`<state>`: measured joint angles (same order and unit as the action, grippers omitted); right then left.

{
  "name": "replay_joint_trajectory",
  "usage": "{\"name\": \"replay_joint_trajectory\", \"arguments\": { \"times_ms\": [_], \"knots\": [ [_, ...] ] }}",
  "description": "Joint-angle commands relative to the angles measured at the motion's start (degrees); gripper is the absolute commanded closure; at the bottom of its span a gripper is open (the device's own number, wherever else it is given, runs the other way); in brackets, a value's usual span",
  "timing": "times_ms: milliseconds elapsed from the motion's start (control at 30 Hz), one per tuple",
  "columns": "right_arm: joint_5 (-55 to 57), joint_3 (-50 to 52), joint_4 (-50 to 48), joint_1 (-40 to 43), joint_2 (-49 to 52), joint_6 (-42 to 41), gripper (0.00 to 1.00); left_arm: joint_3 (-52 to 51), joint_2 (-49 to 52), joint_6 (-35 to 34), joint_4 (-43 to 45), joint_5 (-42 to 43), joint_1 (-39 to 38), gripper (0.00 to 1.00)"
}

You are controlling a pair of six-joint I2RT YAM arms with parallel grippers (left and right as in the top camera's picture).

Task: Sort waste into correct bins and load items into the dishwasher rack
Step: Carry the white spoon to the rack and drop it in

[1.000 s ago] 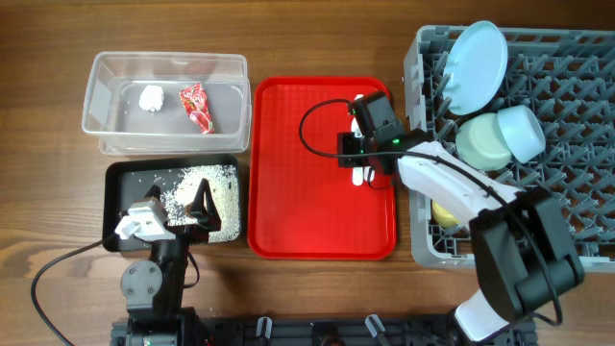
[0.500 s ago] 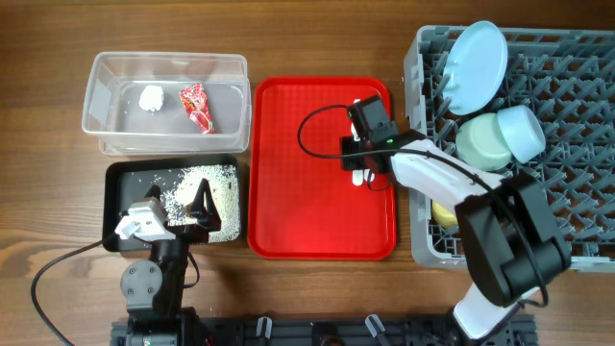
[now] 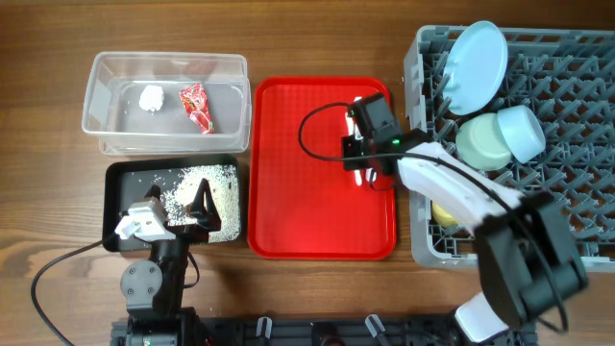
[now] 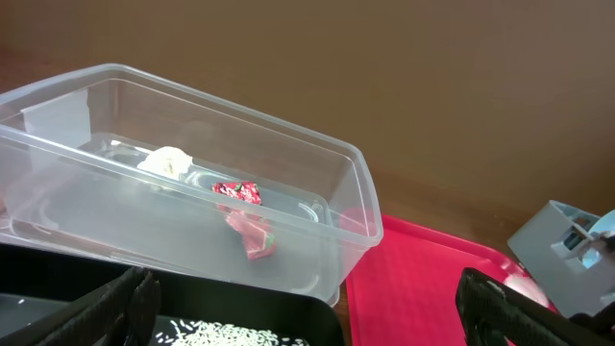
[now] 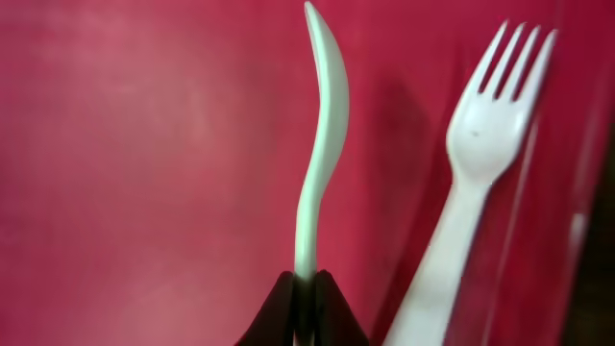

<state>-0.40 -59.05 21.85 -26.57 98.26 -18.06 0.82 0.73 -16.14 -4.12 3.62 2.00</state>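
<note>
On the red serving tray's (image 3: 298, 192) right side, my right gripper (image 3: 359, 160) is shut on the white spoon (image 5: 322, 144), which shows edge-on rising from the pinched jaws. Beside it, the white fork (image 5: 471, 192) lies on the tray. My left gripper (image 4: 307, 308) hangs open over the black tray (image 3: 120, 173) of rice scraps (image 3: 207, 187). The clear tub (image 3: 101, 125) holds the napkin ball (image 3: 151, 97) and red wrapper (image 3: 196, 106). In the grey rack (image 3: 577, 192) are the blue plate (image 3: 478, 65), green bowl (image 3: 480, 144), blue bowl (image 3: 522, 130) and yellow cup (image 3: 444, 213).
The rack's left wall (image 3: 415, 144) stands close to the right of the red tray's rim. A black cable (image 3: 312, 120) loops over the tray behind the right wrist. Bare wooden table (image 3: 58, 38) surrounds the bins.
My right gripper's jaws have closed from partly open onto the spoon, with only a slight shift over the tray. The left arm has not moved.
</note>
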Motion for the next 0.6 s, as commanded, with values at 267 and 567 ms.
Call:
{"name": "replay_joint_trajectory", "arguments": {
  "times_ms": [267, 567],
  "knots": [
    [21.64, 0.22, 3.65, 1.36, -22.45, 3.56, 0.96, -0.50, -0.57, 0.74, 0.13, 0.87, 0.42, 0.00],
    [22.95, 0.24, 4.76, 12.81, -17.46, 9.14, 0.96, -0.50, -0.57, 0.74, 0.13, 0.87, 0.42, 0.00]
  ]
}}
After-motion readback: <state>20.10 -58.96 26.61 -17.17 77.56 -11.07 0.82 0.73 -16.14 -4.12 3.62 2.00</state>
